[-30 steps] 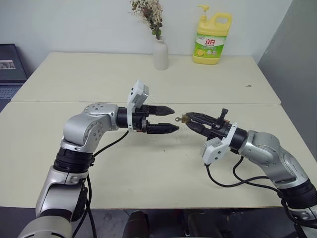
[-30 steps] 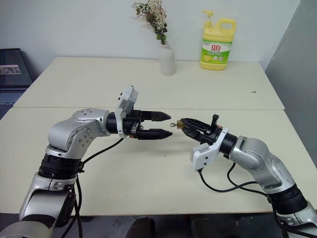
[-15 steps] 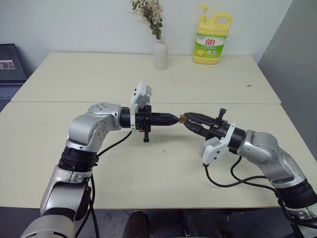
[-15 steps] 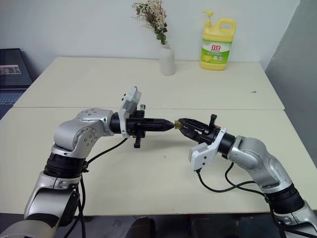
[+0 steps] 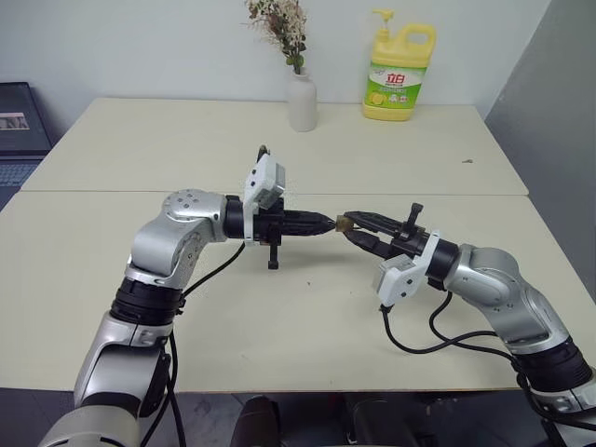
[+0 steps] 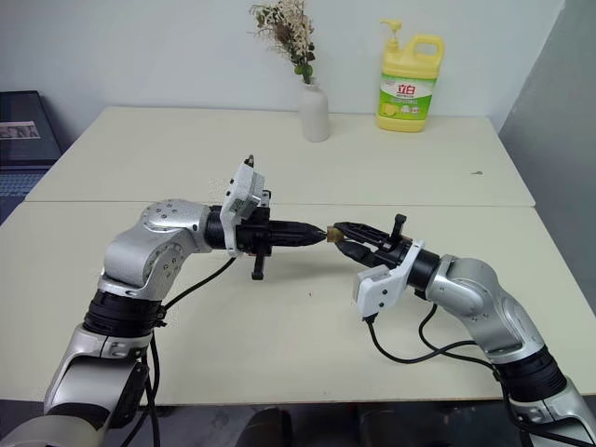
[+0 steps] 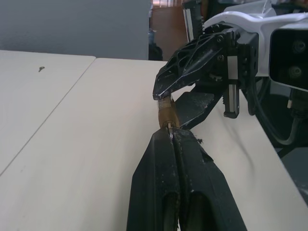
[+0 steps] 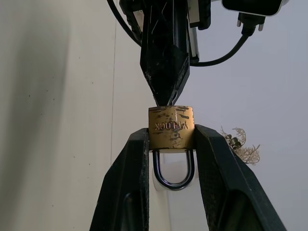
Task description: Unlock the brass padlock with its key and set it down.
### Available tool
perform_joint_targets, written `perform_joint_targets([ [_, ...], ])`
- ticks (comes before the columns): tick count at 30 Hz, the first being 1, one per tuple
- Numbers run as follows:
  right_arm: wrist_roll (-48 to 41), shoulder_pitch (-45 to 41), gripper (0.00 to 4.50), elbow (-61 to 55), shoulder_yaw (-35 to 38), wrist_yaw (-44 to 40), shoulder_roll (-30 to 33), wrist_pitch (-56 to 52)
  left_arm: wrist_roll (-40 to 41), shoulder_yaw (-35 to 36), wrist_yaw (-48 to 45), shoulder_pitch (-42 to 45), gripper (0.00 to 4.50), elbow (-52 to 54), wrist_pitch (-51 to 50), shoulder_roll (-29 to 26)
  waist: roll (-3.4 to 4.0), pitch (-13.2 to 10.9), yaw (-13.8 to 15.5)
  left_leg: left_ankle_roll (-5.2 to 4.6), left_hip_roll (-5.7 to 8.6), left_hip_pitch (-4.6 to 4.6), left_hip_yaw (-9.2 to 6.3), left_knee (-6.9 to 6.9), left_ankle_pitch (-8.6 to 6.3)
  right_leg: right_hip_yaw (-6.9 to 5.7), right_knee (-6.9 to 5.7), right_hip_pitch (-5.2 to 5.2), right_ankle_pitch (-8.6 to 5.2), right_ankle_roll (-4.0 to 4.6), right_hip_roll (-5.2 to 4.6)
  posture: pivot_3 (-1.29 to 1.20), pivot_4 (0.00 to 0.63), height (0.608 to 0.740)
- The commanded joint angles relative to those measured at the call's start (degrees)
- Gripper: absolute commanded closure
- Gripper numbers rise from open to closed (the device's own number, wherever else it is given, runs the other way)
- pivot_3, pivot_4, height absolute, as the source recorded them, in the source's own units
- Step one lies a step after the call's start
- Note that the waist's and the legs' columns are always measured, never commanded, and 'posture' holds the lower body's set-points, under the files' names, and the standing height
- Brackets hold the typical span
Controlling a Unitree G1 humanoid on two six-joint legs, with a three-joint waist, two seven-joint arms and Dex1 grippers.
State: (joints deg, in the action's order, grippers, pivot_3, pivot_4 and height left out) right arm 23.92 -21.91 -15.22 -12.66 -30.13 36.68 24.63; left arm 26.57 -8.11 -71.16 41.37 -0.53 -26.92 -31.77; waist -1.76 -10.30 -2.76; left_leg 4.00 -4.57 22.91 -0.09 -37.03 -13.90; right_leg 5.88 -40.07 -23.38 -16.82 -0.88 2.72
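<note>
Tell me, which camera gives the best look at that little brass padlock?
The right wrist view: the brass padlock faces the camera, clamped between the right hand's fingers, shackle visible. The left wrist view shows its edge; the head views show a small golden speck where both hands meet.

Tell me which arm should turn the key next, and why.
Left. The left gripper is shut with its tips at the keyway end of the small scuffed brass padlock, likely pinching the key. The right gripper clamps the lock body.
</note>
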Motion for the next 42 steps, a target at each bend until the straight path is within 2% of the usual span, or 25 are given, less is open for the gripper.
perform_joint_targets([
  [1,-2.0,-0.5,3.57,-1.9,1.9,0.2,-0.3,-0.1,-2.7,-0.2,-0.6,-0.8,4.5,2.2,7.2,0.1,0.0,0.0,0.0,0.0,0.0,0.0,0.0,0.0,0.0,0.0,0.0,0.0,0.0,0.0,0.0,0.0,0.15,0.74],
  [8,-2.2,-0.3,3.57,-2.0,2.1,0.3,-0.8,-0.6,-11.9,-0.5,1.6,-1.6,4.5,0.6,29.4,1.5,0.0,0.0,0.2,0.0,0.0,-0.01,0.02,0.0,0.0,0.01,0.01,0.0,0.0,0.0,-0.01,0.0,0.15,0.74],
  [13,-2.1,-0.6,3.57,-1.8,1.9,0.2,-1.3,-0.6,-12.8,-0.2,3.0,-0.9,4.5,-1.2,33.0,2.9,0.0,0.0,0.6,0.0,0.0,-0.01,0.04,0.0,0.0,0.01,0.01,0.0,0.0,0.0,-0.01,0.0,0.15,0.74],
  [17,-2.2,-0.8,3.57,-1.8,1.9,0.2,-1.5,-0.7,-9.5,0.3,4.2,-1.5,4.5,0.4,25.0,3.5,0.0,0.0,0.6,-0.01,0.0,0.0,0.03,0.0,0.0,0.01,0.0,0.01,0.0,0.0,0.0,0.0,0.15,0.74],
  [20,-2.2,-0.9,3.57,-1.8,1.8,0.2,-1.6,-0.6,-5.2,0.5,4.5,-2.0,4.5,2.6,14.1,2.9,0.0,0.0,0.6,-0.01,0.0,0.0,0.02,0.0,0.0,0.01,0.0,0.0,0.0,0.0,0.0,0.0,0.15,0.74],
  [21,-2.2,-0.9,3.57,-1.8,1.8,0.2,-1.6,-0.5,-4.5,0.6,4.8,-1.8,4.09,2.8,11.5,2.8,0.0,0.0,0.6,-0.01,0.0,0.0,0.01,0.0,0.0,0.0,0.0,0.01,0.0,0.0,0.0,0.0,0.15,0.74],
  [24,-2.1,-0.9,3.57,-1.9,1.8,0.2,-1.7,-0.4,-1.7,1.5,5.5,-1.1,3.35,3.0,4.4,2.6,0.0,0.0,0.6,-0.01,0.0,0.0,0.0,0.0,0.0,-0.01,-0.01,0.01,0.0,0.0,0.0,0.0,0.15,0.74],
  [29,-1.9,-0.6,3.57,-2.0,1.9,0.0,-1.6,-0.3,5.2,3.8,4.9,0.9,1.78,2.8,-11.5,-0.5,0.0,0.0,0.5,-0.01,0.0,0.0,-0.03,0.0,0.0,-0.03,-0.01,0.01,0.0,0.0,0.0,0.0,0.15,0.74],
  [37,-1.9,-0.8,3.57,-2.1,1.5,-0.4,-1.6,-0.1,10.2,5.3,9.5,1.9,1.77,5.9,-21.2,0.7,0.0,0.0,0.8,0.0,0.0,0.0,-0.04,-0.01,0.0,-0.04,-0.01,0.02,0.0,0.0,0.0,0.0,0.15,0.74],
  [42,-1.7,-1.0,3.57,-2.0,1.3,-0.4,-1.7,0.3,10.2,4.6,10.8,1.6,1.77,7.0,-21.5,0.9,0.0,0.0,0.8,0.0,-0.01,-0.02,-0.04,-0.01,0.0,-0.04,-0.02,0.02,0.0,0.0,0.0,0.0,0.15,0.74],
])
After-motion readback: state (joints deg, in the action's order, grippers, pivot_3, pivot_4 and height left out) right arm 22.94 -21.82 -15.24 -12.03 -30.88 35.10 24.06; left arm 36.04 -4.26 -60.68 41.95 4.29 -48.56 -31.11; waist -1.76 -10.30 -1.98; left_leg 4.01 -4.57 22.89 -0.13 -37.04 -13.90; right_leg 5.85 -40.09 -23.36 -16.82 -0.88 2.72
